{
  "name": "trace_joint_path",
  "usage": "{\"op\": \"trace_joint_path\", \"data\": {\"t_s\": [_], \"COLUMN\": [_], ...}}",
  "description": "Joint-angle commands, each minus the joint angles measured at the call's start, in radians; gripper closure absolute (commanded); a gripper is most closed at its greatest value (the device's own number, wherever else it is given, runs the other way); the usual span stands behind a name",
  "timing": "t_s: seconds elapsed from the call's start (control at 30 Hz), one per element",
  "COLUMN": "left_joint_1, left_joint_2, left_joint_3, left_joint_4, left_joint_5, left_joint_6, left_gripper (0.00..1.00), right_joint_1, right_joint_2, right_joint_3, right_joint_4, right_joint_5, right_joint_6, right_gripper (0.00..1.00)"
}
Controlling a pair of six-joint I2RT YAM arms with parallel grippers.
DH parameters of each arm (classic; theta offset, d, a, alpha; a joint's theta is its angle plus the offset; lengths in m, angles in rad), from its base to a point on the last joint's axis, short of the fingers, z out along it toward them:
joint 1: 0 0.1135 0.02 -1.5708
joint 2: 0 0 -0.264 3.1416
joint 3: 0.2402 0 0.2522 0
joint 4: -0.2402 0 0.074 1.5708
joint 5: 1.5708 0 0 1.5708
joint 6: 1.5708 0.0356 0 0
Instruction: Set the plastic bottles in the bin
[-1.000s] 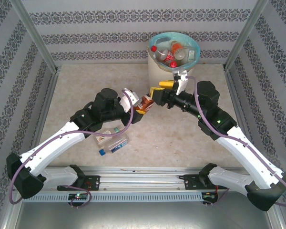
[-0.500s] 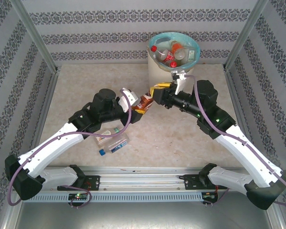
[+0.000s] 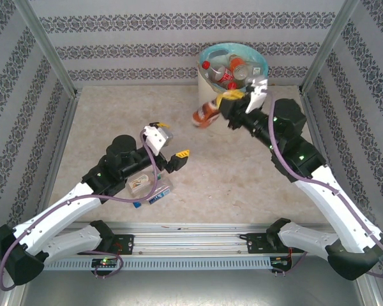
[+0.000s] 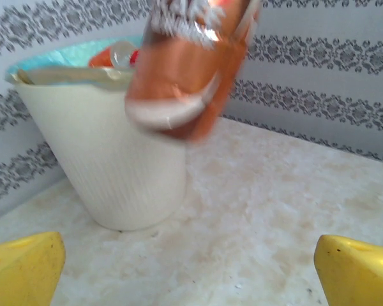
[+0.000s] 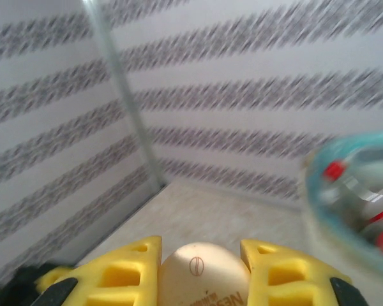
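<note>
The bin [image 3: 207,94] stands at upper centre with several bottles [image 3: 233,69] inside. Just left of it, the right gripper [image 3: 225,102] clamps an orange-brown bottle [image 3: 206,115] above the table [image 3: 115,121]. At centre-left the left gripper [image 3: 171,141] gapes wide, empty. Two loose bottles [image 3: 154,191] lie beneath its arm.

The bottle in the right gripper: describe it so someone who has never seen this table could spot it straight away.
Find the cream-white bin at the far side of the table. Just left of it, the right gripper holds an orange-brown bottle up off the table. The binned bottles and the lying bottles by the left arm touch no gripper; this one sits between yellow fingers.
</note>
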Motion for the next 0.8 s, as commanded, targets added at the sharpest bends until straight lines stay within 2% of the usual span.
{"op": "trace_joint_path", "data": {"t_s": [0.0,0.13,0.27,0.37,0.53,0.63,0.77], "left_joint_1": [0.004,0.004,0.004,0.005,0.005,0.005,0.005], "left_joint_2": [-0.014,-0.01,-0.001,0.011,0.039,0.048,0.046], "left_joint_3": [0.017,0.025,0.007,0.008,0.027,0.035,0.019], "left_joint_4": [0.129,0.086,0.088,0.093,0.079,0.065,0.075], "left_joint_5": [-0.037,-0.071,-0.098,-0.117,-0.138,-0.145,-0.157], "left_joint_6": [0.067,0.102,0.137,0.168,0.242,0.267,0.269], "left_gripper": [0.0,0.0,0.0,0.0,0.0,0.0,0.0], "right_joint_1": [-0.064,-0.126,-0.164,-0.194,-0.229,-0.232,-0.232], "right_joint_2": [0.052,0.21,0.436,0.594,0.821,0.883,0.897], "right_joint_3": [0.106,0.273,0.498,0.615,0.758,0.791,0.753], "right_joint_4": [0.097,0.113,0.071,0.073,0.058,0.028,0.027], "right_joint_5": [0.119,0.17,0.207,0.231,0.221,0.231,0.226], "right_joint_6": [-0.1,-0.213,-0.328,-0.373,-0.415,-0.406,-0.401], "right_gripper": [0.93,0.93,0.93,0.87,0.86,0.8,0.66]}}
